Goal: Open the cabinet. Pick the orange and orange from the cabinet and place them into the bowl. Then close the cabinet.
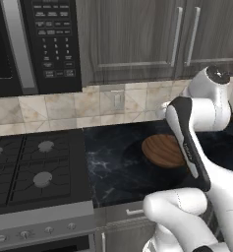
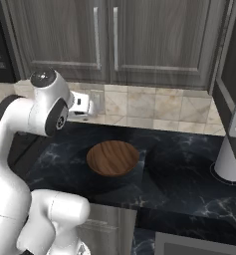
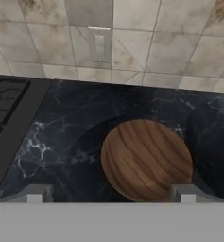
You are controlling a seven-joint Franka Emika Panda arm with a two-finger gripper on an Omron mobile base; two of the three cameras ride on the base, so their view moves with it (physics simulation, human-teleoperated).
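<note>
Hand view shows my jaws (image 3: 111, 194) standing wide apart with nothing between them, above the dark marble desk (image 3: 61, 142). The wooden bowl (image 3: 147, 159) sits on the desk just beyond my 2 fingertips (image 3: 38, 193), nearer to the right one, and I see nothing inside it. In the right base view the cabinet (image 2: 104, 37) hangs above the tiled wall, its 2 doors shut, the silver handles (image 2: 96, 37) side by side. A stove (image 1: 29, 170) is left of the bowl.

Even soft light, slight blur, faint shadows.
</note>
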